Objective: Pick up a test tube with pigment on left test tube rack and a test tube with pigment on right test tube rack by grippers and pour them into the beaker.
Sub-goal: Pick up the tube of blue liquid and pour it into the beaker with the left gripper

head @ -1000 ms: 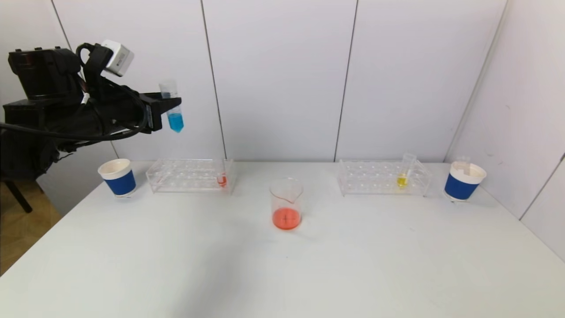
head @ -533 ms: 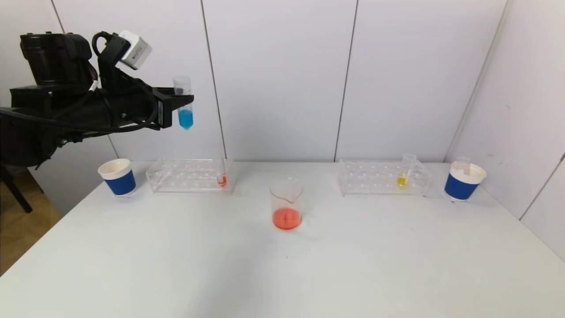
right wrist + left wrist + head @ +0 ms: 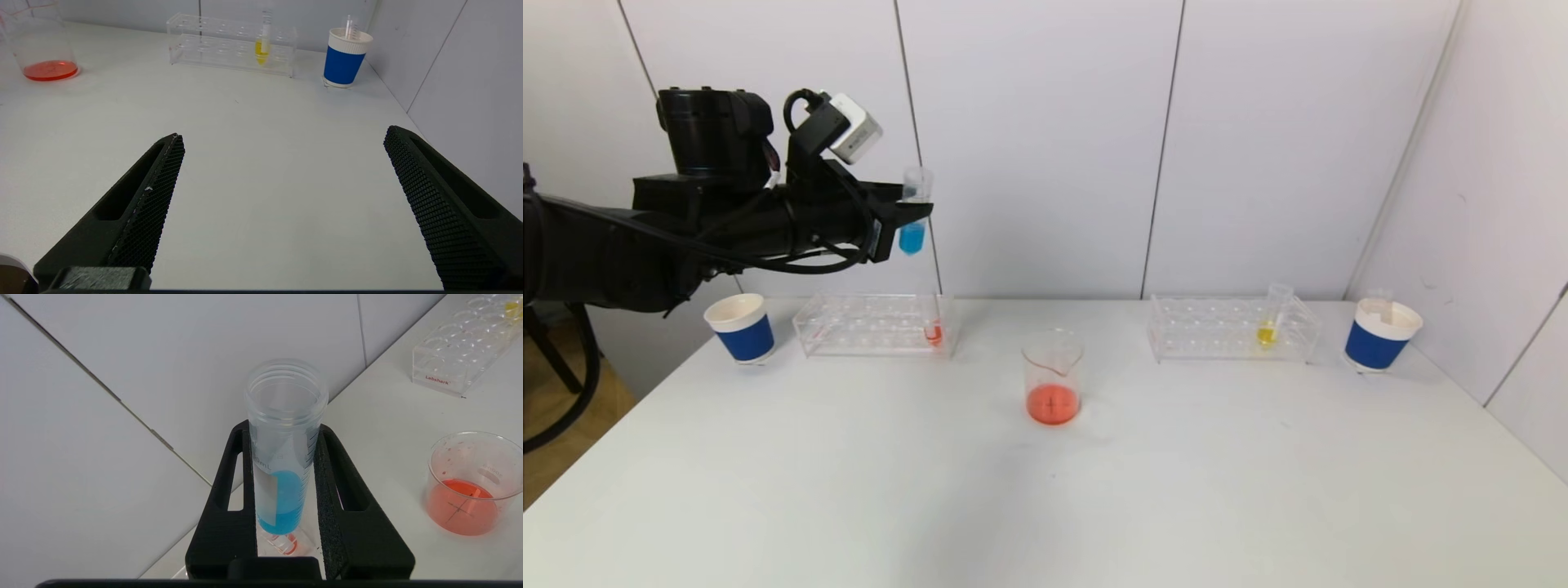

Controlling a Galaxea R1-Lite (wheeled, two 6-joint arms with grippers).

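**Above left rack: blue tube held**

High over the left test tube rack (image 3: 876, 324), your left gripper (image 3: 913, 214) pinches the blue-pigment tube (image 3: 913, 211) upright (open top). Beaker (image 3: 1053, 376) w/ red liquid sits mid-table. Right gripper (image 3: 282, 163): fingers spread wide, nothing between, low over table.

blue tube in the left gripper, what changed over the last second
The left gripper, shut on the blue tube throughout, carried it upright from over the left rack's left part rightward toward the beaker. The racks, cups, beaker and yellow tube did not move.
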